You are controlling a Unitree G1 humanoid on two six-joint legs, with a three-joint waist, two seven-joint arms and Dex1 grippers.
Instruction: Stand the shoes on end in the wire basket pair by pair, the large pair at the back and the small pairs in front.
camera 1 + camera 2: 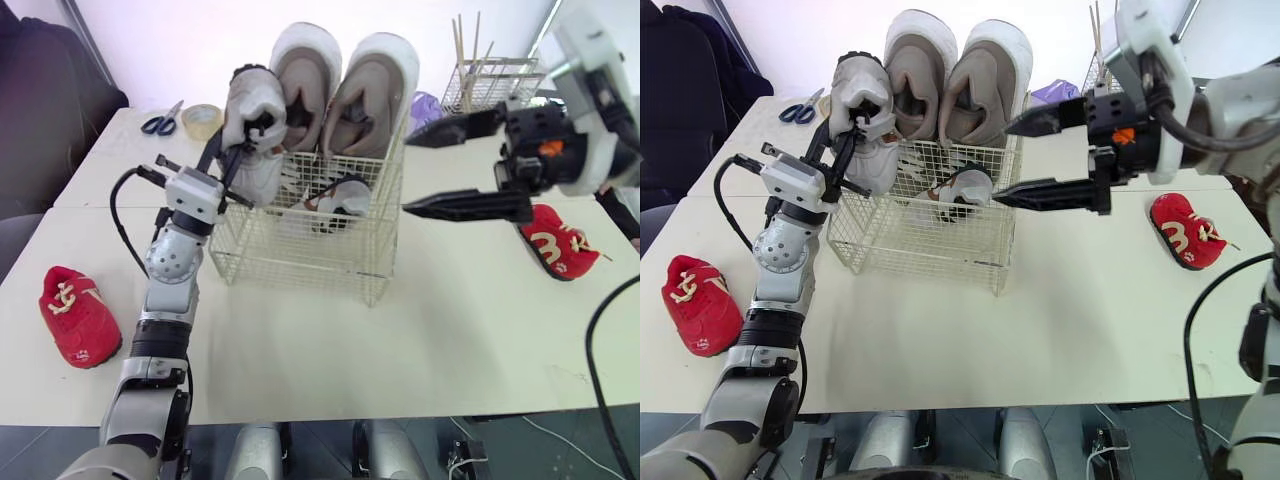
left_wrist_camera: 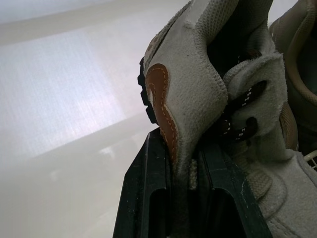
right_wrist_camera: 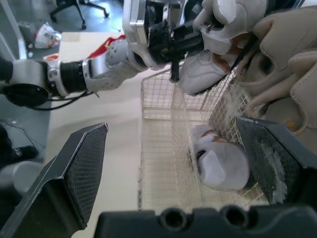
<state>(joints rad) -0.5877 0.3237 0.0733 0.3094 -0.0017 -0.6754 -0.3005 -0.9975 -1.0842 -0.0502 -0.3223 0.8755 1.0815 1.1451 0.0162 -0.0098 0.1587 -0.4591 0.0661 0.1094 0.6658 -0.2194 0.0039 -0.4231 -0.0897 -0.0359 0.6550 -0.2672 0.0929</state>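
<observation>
From the head, the left arm reaches up from the bench (image 1: 450, 330) with its forearm near upright. The left gripper (image 1: 252, 130) is clamped on a small grey shoe (image 1: 255, 100), held toe-down over the left rim of the wire basket (image 1: 300, 255). The right arm comes in from the right, and the right gripper (image 1: 405, 175) hangs released just beside the basket's right wall. The large beige pair (image 1: 345, 90) stands on end at the back of the basket, and a small white shoe (image 1: 345, 198) lies low in front of it. One red shoe (image 1: 78, 315) lies on the bench well left of the basket, and a second red shoe (image 1: 555, 242) lies to the right behind the right gripper. Scissors (image 1: 160, 124) and a tape roll (image 1: 202, 120) sit at the far left. In the left wrist view, the black fingers (image 2: 146, 193) pinch the grey shoe's side wall beside a brown stitched patch (image 2: 158, 89). In the right wrist view, the ribbed pads (image 3: 79, 168) stand wide apart, with the basket and the white shoe between them.
</observation>
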